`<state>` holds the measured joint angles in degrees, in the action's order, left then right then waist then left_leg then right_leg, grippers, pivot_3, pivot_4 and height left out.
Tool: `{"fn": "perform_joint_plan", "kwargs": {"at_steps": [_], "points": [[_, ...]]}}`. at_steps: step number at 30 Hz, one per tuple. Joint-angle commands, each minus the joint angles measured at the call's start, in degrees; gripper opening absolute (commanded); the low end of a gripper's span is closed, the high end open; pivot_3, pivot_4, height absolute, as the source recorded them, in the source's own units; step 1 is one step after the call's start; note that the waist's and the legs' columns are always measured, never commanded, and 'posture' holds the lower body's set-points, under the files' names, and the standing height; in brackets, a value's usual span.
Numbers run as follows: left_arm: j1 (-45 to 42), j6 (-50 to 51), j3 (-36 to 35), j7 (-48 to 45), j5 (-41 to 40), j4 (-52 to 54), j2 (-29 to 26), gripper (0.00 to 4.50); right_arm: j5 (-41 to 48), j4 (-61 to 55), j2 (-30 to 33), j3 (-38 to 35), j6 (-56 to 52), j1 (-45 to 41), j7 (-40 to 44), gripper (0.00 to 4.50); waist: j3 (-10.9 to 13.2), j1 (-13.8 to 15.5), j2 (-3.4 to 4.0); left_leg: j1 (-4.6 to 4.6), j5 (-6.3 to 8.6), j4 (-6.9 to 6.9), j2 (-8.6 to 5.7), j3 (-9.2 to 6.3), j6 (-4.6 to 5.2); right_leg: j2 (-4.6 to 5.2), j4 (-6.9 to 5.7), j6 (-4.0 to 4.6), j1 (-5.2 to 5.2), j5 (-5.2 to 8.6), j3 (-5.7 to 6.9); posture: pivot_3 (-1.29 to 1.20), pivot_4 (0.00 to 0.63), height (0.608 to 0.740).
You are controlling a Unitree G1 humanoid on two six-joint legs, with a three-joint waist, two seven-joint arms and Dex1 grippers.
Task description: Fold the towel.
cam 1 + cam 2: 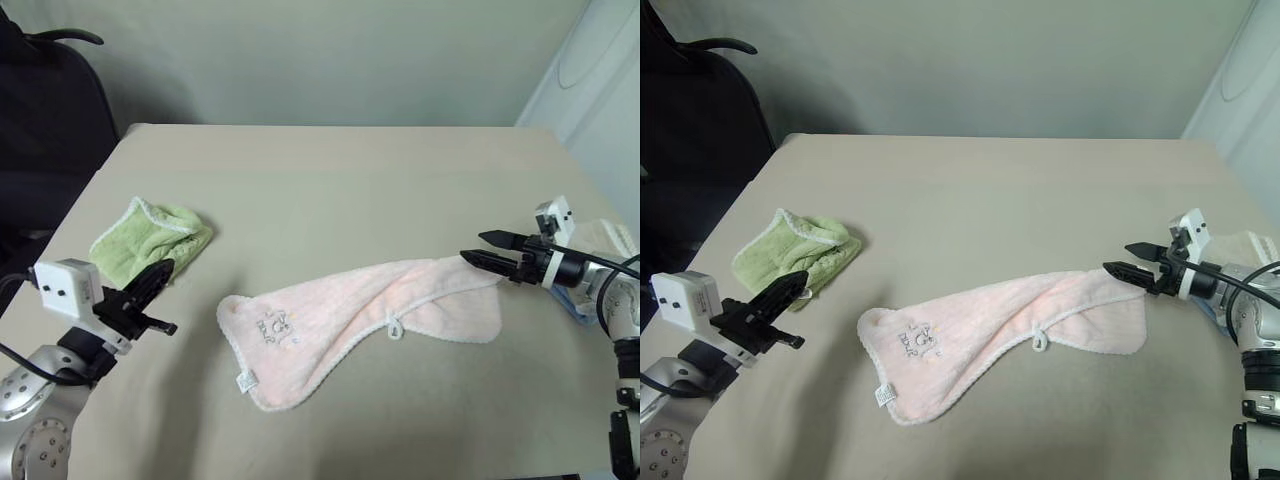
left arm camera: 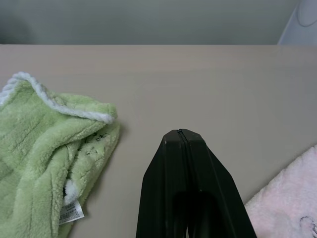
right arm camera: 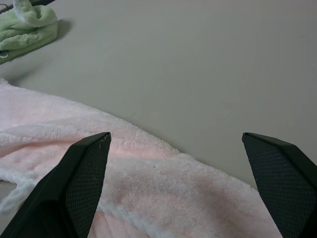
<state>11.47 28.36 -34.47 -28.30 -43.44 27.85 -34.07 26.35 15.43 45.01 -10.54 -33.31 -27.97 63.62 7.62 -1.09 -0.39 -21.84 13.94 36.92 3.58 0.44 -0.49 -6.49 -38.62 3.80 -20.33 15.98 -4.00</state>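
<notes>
The pale pink towel (image 1: 370, 320) lies loosely folded across the middle of the beige table (image 1: 330, 180). The right gripper (image 1: 482, 249) hovers at its right end, fingers spread wide, holding nothing. The left gripper (image 1: 162, 275), fingers pressed together and empty, sits beside the lime-green cloth (image 1: 150, 240).

- Towel (image 1: 370, 315): embroidered mark and lettering (image 1: 278, 327) too small to read; the sewn tag (image 1: 243, 381) at its near corner is likewise illegible.
- Towel's folded-over strip hides the layer beneath it.
- Green cloth (image 2: 44, 158): cut off by the left wrist view's edge; its label print (image 2: 72, 212) is unreadable.
- Pale object (image 1: 605, 240) behind the right arm: partly hidden, identity cannot be told.
- Dark chair (image 1: 50, 110): cut off at the frame edge.
</notes>
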Motion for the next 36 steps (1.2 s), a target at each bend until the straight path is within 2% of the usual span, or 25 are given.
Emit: {"fn": "perform_joint_plan", "kwargs": {"at_steps": [1,10,18,27,36], "points": [[-0.2,0.0,0.7,-0.2,0.1,2.2,-0.7,0.00,1.2,-2.1,-0.3,-0.8,1.1,-0.3,0.4,4.49,0.0,0.0,0.00,0.00,0.00,0.00,0.00,0.00,0.00,0.00,0.00,0.00,0.00,0.00,0.00,0.00,0.150,0.740],[-1.5,-2.0,4.0,-1.2,5.7,0.6,-2.7,0.00,1.9,-4.9,-0.5,-2.2,0.7,2.8,-0.8,4.49,0.0,0.0,0.00,0.00,0.00,0.01,0.00,0.00,0.00,0.00,-0.02,0.00,-0.01,0.02,-0.01,0.00,0.150,0.740],[-3.6,-3.1,9.6,-1.5,8.5,0.0,0.0,0.00,2.4,-6.3,1.7,-5.1,-2.2,6.6,-3.3,4.49,0.0,0.1,0.00,-0.01,0.01,0.01,-0.01,0.00,-0.01,0.00,-0.02,-0.01,0.00,0.02,-0.03,0.00,0.150,0.740],[-3.4,-4.6,15.6,-3.4,12.8,-0.1,0.5,0.00,-0.2,-2.7,2.7,-3.4,-4.9,2.3,-7.6,4.49,0.0,0.0,-0.01,0.01,0.02,0.02,-0.02,0.01,0.00,-0.01,-0.11,-0.05,-0.03,0.05,-0.05,0.00,0.150,0.740],[-4.3,-5.4,19.3,-5.1,14.1,-0.8,1.8,0.00,-0.3,-6.1,7.2,-3.7,-12.0,6.7,-9.8,4.49,0.0,0.5,-0.01,-0.01,0.03,0.03,-0.04,0.01,0.00,-0.01,-0.11,-0.07,-0.01,0.07,-0.09,0.00,0.150,0.740]]}}
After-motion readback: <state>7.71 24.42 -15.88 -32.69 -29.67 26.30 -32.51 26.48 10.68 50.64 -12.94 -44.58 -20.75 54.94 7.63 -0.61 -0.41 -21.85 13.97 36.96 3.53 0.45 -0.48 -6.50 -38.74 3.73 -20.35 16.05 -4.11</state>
